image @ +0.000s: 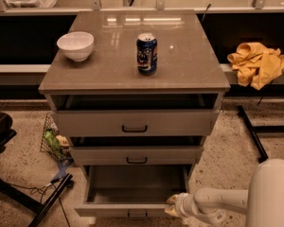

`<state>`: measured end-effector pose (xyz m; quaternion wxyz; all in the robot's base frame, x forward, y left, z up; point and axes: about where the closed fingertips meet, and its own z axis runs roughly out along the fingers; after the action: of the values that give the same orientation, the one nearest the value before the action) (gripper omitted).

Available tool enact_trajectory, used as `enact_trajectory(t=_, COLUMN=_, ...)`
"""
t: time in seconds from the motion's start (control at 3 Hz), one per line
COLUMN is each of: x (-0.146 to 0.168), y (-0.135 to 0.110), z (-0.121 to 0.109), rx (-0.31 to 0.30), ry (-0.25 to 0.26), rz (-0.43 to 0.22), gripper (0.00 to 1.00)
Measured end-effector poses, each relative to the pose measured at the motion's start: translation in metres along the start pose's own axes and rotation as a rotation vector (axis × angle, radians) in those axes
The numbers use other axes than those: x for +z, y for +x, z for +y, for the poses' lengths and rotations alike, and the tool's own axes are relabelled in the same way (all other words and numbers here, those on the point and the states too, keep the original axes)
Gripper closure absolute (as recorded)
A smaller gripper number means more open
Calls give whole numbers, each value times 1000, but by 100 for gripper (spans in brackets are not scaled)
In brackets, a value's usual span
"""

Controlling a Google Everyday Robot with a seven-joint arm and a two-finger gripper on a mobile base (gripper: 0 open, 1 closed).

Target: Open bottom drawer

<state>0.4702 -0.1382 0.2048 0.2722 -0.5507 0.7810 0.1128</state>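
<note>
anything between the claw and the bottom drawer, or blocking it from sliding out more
Nothing visible. The claw sits at the right end of the front of the bottom drawer, with no object between them. The drawer is already pulled out; what lies ahead of it is out of view, so that is unchecked.

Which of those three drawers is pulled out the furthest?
The bottom drawer: its plain grey inside lies open to view, while the middle drawer and top drawer show only narrow gaps. The gripper sits at its front right corner.
</note>
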Motion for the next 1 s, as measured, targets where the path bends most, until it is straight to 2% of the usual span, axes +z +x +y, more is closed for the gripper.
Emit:
enact_trajectory(t=0.33, x=-13, y=-8, z=-9, rx=-11, ry=15, rz=20, gripper=100)
enact_trajectory(t=0.67, x=-52, y=-30, z=-36, rx=-43, ry=54, rz=63, gripper=100)
enact_trajectory(t=1.0, x=-66, y=-43, z=-54, rx=-69, ry=88, rz=53, gripper=100)
